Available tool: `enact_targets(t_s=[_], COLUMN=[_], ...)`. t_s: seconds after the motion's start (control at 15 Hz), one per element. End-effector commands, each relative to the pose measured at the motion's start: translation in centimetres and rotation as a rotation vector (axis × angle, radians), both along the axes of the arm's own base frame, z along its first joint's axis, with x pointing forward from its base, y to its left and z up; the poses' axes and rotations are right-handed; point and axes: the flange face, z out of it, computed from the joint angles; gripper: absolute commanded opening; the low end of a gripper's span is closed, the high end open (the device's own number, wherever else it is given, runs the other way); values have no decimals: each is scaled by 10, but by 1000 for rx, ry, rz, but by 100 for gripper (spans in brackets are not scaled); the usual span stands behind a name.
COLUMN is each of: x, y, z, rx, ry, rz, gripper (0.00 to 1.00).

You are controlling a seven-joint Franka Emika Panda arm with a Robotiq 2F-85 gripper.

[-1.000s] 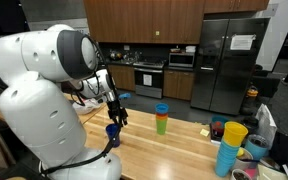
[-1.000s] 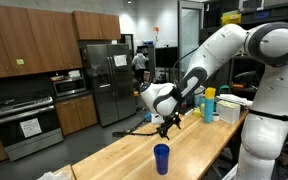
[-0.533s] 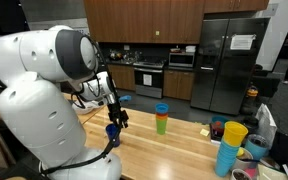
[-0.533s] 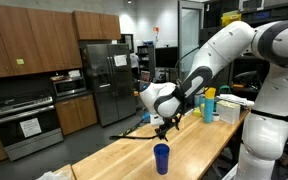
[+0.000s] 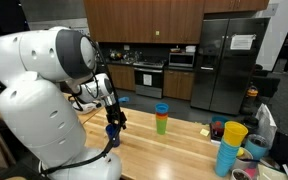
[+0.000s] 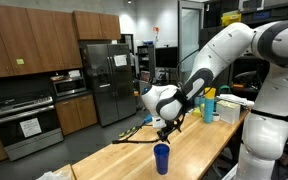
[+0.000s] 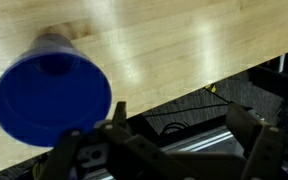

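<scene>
The blue plastic cup (image 7: pixel 52 95) is standing upright on the pale wooden surface (image 7: pixel 184 45), at left in the wrist view. The claw (image 7: pixel 174 128) is hovering just above, jaws spread wide, apparently gripping nothing.

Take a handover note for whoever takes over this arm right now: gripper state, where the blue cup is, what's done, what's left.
Gripper: open, empty, just above the blue cup; no contact seen.
Blue cup: upright on the wooden table, near its edge, off to one side of the jaws in the wrist view.
Stack of coloured cups: farther along the table, apart.
Done: gripper brought roughly over the cup.
Left: probably centre, lower, close, lift.
</scene>
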Motion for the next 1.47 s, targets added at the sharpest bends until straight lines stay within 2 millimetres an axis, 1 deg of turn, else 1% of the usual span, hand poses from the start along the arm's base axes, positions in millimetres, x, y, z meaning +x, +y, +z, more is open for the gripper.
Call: enact_targets(t_s=[0.0, 0.87, 1.4], x=[-6, -10, -5], y=[6, 14, 15], z=[-3, -26, -37], rx=[5, 12, 21], ry=[-22, -13, -6], rz=[3, 19, 23], gripper=[100, 100, 100])
